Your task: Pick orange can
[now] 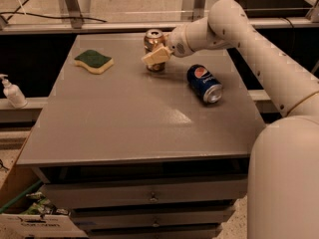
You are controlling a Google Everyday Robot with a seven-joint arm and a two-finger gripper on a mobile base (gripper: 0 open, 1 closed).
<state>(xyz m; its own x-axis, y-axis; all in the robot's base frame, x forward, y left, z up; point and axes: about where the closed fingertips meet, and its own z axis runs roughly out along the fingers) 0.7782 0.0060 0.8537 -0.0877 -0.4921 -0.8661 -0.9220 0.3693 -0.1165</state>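
The orange can (154, 40) stands upright at the far middle of the grey table (124, 123), copper-coloured with a silver top rim. My gripper (153, 59) reaches in from the right on the white arm (234, 29) and sits right at the can's front, covering its lower part. A blue Pepsi can (204, 83) lies on its side to the right of the gripper.
A green and yellow sponge (93, 61) lies at the far left of the table. A white pump bottle (12, 91) stands on a ledge to the left. Drawers sit under the tabletop. A box with items is on the floor at lower left.
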